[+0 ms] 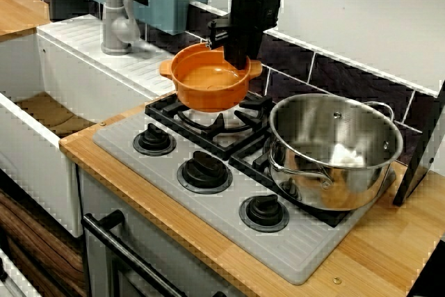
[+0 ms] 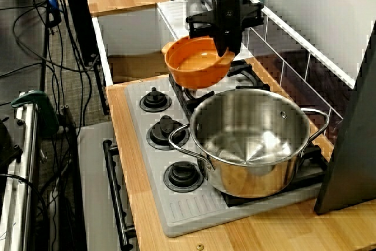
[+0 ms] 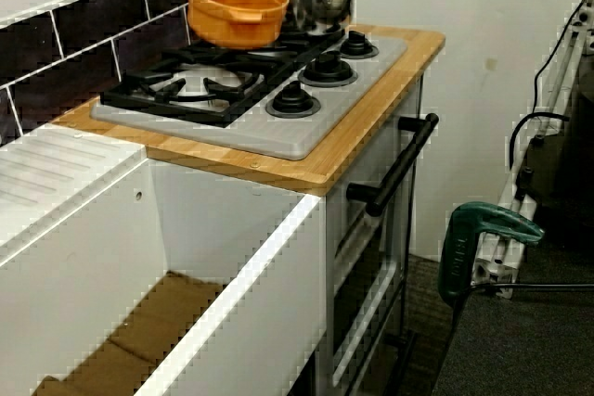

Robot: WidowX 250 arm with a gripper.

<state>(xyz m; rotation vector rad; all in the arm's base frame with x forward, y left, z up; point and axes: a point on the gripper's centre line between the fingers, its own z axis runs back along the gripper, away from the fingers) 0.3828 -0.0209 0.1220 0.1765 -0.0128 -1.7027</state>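
1. Gripper [image 1: 237, 59]: jaws pinching the far rim of the orange bowl [image 1: 207, 80].
2. Bowl: held in the air above the grate [image 1: 167, 107], clear of it, beside the pot [image 1: 334, 151].
3. Progress: bowl grasped and off the grate; not yet set down anywhere.

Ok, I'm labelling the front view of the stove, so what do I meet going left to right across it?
White sink → grey tap → orange bowl → steel pot.

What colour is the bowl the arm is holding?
Orange. The bowl shows best in the front view.
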